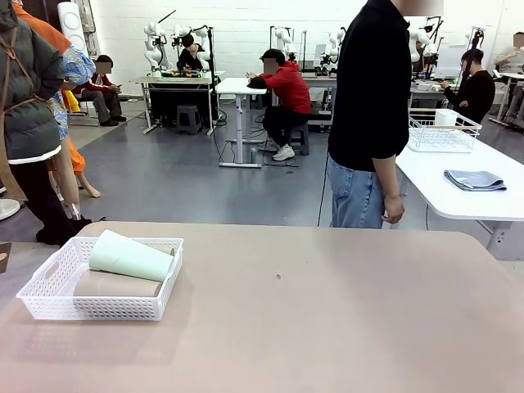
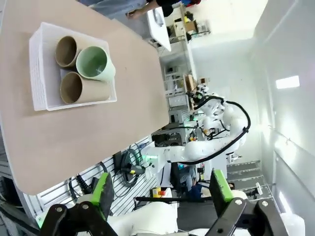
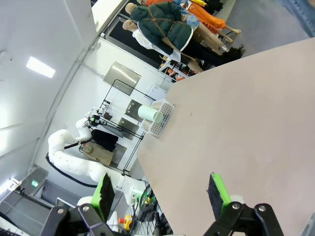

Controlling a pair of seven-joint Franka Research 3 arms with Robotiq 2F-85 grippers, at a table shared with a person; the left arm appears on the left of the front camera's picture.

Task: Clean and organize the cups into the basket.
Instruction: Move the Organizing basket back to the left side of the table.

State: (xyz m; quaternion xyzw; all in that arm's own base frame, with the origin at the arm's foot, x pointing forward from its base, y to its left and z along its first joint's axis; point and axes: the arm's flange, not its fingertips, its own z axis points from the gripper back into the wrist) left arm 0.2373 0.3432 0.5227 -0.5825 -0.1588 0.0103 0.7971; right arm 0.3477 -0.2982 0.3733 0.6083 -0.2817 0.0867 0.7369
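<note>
The white lattice basket [image 1: 49,286] sits at the table's near left, holding the cups on their sides. A mint green cup [image 1: 131,256] rests on top of a tan cup [image 1: 115,286]. From above, in the left wrist view, the basket [image 2: 39,69] holds two tan cups [image 2: 66,50] [image 2: 74,88] with the green cup [image 2: 94,63] across them. My left gripper [image 2: 160,189] hangs open well off the table, nothing between its green pads. My right gripper [image 3: 160,189] is open too, high above the table, with the basket [image 3: 162,120] and green cup [image 3: 149,113] far off.
A person in a black shirt and jeans [image 1: 368,123] stands at the table's far edge, hands down. Behind on the right, a white table [image 1: 458,176] carries a wire basket [image 1: 442,131] and a folded grey cloth [image 1: 475,179].
</note>
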